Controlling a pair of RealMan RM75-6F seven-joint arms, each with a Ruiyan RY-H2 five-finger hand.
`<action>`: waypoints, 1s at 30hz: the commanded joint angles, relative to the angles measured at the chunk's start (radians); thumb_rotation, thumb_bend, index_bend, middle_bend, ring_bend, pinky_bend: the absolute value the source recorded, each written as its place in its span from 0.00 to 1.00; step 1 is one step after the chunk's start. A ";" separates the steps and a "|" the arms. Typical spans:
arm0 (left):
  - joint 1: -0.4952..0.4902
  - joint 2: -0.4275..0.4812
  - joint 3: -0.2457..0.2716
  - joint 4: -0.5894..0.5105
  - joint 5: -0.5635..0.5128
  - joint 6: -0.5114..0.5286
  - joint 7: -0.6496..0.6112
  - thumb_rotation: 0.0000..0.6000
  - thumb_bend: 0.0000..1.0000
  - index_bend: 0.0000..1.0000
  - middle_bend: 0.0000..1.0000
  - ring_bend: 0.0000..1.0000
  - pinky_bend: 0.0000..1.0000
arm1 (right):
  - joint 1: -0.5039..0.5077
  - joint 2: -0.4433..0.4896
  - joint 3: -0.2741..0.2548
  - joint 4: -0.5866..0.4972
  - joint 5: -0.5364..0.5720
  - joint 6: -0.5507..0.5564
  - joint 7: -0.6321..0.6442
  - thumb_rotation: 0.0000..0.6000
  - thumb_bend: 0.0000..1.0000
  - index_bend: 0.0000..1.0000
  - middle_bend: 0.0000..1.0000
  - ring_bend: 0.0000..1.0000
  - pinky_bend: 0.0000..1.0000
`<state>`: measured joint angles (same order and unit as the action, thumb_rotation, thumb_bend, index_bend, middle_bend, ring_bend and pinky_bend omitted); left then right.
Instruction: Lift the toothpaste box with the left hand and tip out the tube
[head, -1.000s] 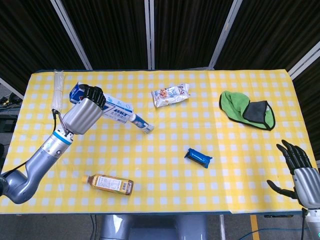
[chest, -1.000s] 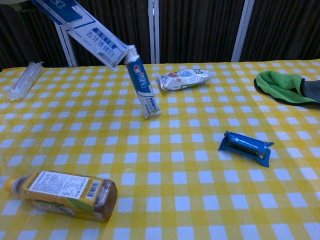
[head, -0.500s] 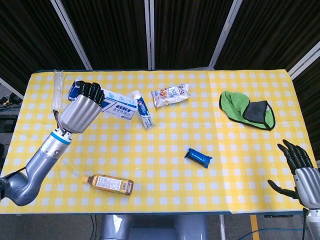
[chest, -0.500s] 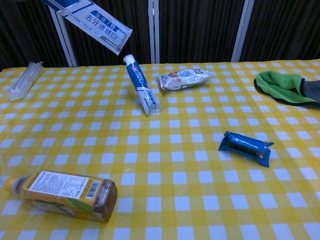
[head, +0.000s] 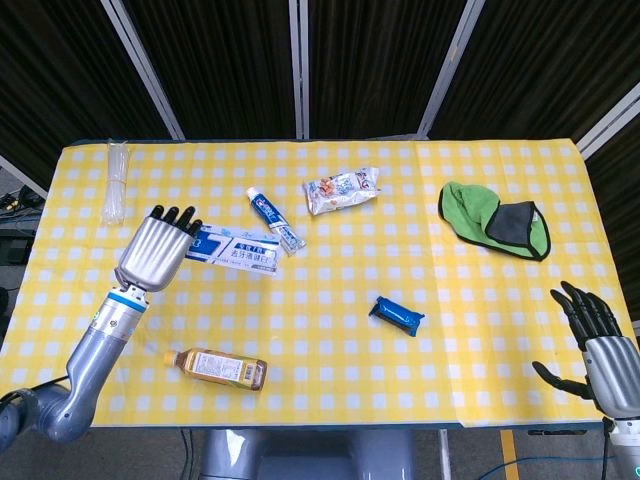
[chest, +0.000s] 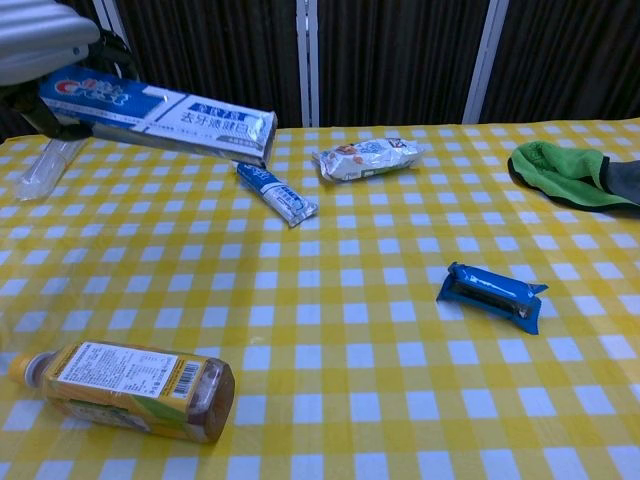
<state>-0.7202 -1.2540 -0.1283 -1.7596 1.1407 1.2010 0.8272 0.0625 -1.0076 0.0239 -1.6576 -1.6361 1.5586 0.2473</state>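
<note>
Your left hand (head: 160, 250) holds the toothpaste box (head: 232, 250) by its near end, fingers (head: 172, 214) wrapped over the top edge, and the box hangs off the counter (head: 330, 360) roughly level, its open mouth pointing toward the snack packet (head: 342, 190). The tube (head: 274, 219) is out: it lies flat on the checked cloth, between the box mouth and the snack packet, apart from both as far as the chest view shows.

Judged from this, the main work is done. The box is lifted and the tube has left it. What remains, if anything, is for you to decide where the empty box goes; the task sentence asks for no more than tipping out. You cannot see inside the box from either camera, so take its emptiness from the tube lying on the cloth.

Your right hand (head: 600, 335) sits at the counter's edge, well away from the snack packet on the far side of the blue wrapper (head: 396, 315), fingers spread and holding nothing.

If you lower the box, mind the tube just beyond its mouth, since a forward drift could nudge it toward the snack packet.
</note>
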 joint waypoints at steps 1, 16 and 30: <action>0.026 -0.068 0.010 0.015 -0.056 -0.026 -0.071 1.00 0.35 0.29 0.12 0.19 0.23 | 0.000 -0.001 0.000 0.001 0.001 0.000 -0.002 1.00 0.08 0.00 0.00 0.00 0.00; 0.110 -0.099 0.052 -0.002 -0.062 -0.009 -0.250 1.00 0.19 0.05 0.00 0.00 0.03 | 0.004 -0.008 -0.002 0.007 0.004 -0.013 -0.014 1.00 0.08 0.00 0.00 0.00 0.00; 0.438 -0.112 0.247 0.101 0.268 0.432 -0.391 1.00 0.17 0.00 0.00 0.00 0.00 | 0.016 -0.035 0.002 0.020 0.040 -0.057 -0.083 1.00 0.08 0.00 0.00 0.00 0.00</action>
<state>-0.3468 -1.3623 0.0754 -1.7023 1.3494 1.5650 0.4649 0.0765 -1.0392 0.0253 -1.6391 -1.6003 1.5067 0.1714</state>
